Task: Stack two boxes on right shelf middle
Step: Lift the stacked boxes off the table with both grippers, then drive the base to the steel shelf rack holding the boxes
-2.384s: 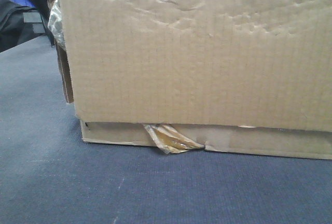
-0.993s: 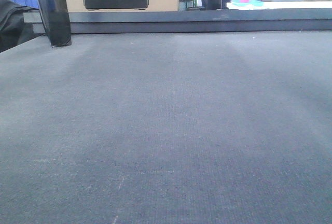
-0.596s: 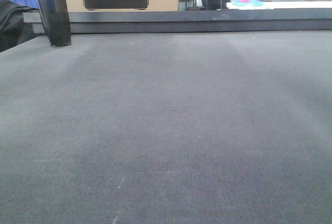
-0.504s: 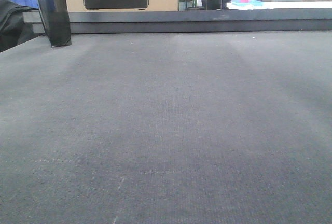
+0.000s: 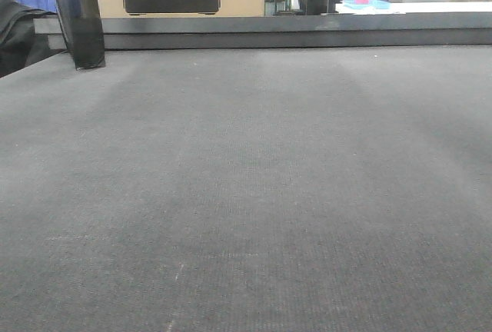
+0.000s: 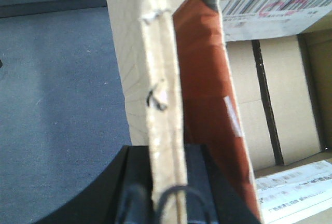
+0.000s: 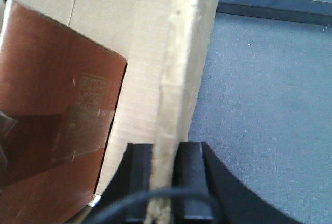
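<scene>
Clamping walls of cardboard box, left claw, right claw, barcode label illegible.

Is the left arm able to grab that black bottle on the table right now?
Probably not: the left pincer is clamped on the cardboard box, so it has no free grip for the black bottle.

Grey carpeted tabletop, black bottle

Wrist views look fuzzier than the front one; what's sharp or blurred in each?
Front view: sharp, evenly lit, faint shadow bands on the grey table. Left wrist view: close cardboard wall soft, barcode label washed pale. Right wrist view: cardboard wall blurred, glossy brown panel catching reflections.
</scene>
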Available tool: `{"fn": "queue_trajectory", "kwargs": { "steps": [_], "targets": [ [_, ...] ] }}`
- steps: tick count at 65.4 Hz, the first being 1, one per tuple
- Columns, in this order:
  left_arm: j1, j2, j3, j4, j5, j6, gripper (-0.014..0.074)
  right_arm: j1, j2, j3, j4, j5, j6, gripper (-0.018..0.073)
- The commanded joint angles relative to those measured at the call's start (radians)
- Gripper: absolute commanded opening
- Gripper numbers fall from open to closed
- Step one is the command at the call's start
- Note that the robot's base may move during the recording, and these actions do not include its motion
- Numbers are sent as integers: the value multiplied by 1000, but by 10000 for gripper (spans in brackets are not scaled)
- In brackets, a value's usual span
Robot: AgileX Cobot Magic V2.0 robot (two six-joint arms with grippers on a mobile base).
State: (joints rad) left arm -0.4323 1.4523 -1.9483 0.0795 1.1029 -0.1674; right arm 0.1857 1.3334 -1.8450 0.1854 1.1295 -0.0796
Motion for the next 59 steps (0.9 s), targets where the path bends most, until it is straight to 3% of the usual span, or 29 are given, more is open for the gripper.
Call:
{"fn": "queue_trajectory", "kwargs": {
  "steps": [1,59],
  "targets": [
    [2,-15,-11,-4,-55,0,-111,-2,-12,-13,-2,-61,-15,-152],
    [2,-15,-11,-4,-55,0,-111,-2,-12,-13,-2,-62,-15,-152]
  ]
}}
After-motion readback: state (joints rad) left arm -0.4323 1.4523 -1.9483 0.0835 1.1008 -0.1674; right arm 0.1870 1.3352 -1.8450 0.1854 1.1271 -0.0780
